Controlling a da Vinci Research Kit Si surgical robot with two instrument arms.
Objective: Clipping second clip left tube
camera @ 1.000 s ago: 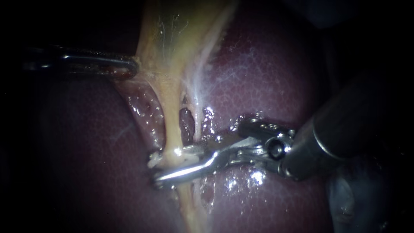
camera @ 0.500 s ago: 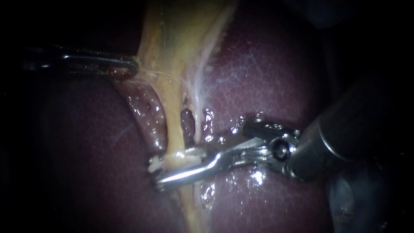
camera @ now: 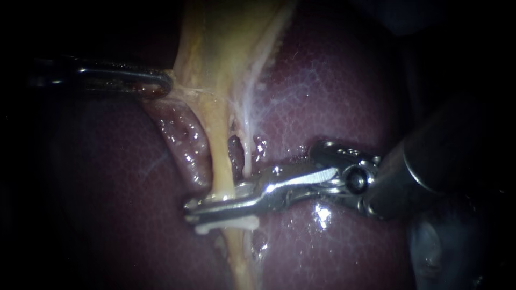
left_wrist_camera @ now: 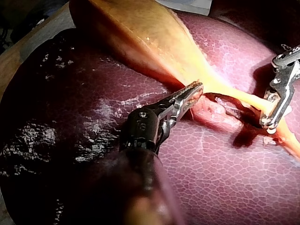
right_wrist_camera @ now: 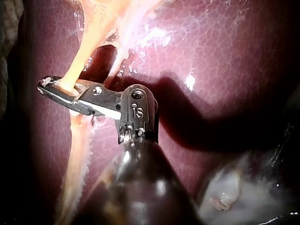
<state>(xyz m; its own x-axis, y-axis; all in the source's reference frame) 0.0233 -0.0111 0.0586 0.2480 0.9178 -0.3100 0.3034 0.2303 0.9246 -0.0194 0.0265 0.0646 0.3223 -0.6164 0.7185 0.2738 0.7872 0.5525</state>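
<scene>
Dark metal comes first: the thick shaft of the right instrument [camera: 196, 205] enters from the lower right edge of the liver [camera: 344, 86] and lies low over its wet, maroon surface. Beyond the wrist joint its two bright jaws reach across toward the middle of the liver and are clamped together on the left tube [camera: 219, 156], one jaw on each side of it, with almost no gap between them. A pale clip [camera: 226, 224] shows just under the lower jaw, touching the yellow strand where it leaves the jaws and runs on toward the liver's near edge. The left tube is the thicker, yellow one. Just beside it the thin whitish right tube [camera: 246, 153] comes down to the upper jaw, and a small dark hollow separates the two. Farther back both tubes widen into the yellowish gallbladder [camera: 226, 43] at the far edge. There the left instrument [camera: 164, 85], coming from the left, has its slender jaws closed on the gallbladder's rim, and the tissue is drawn toward them.
</scene>
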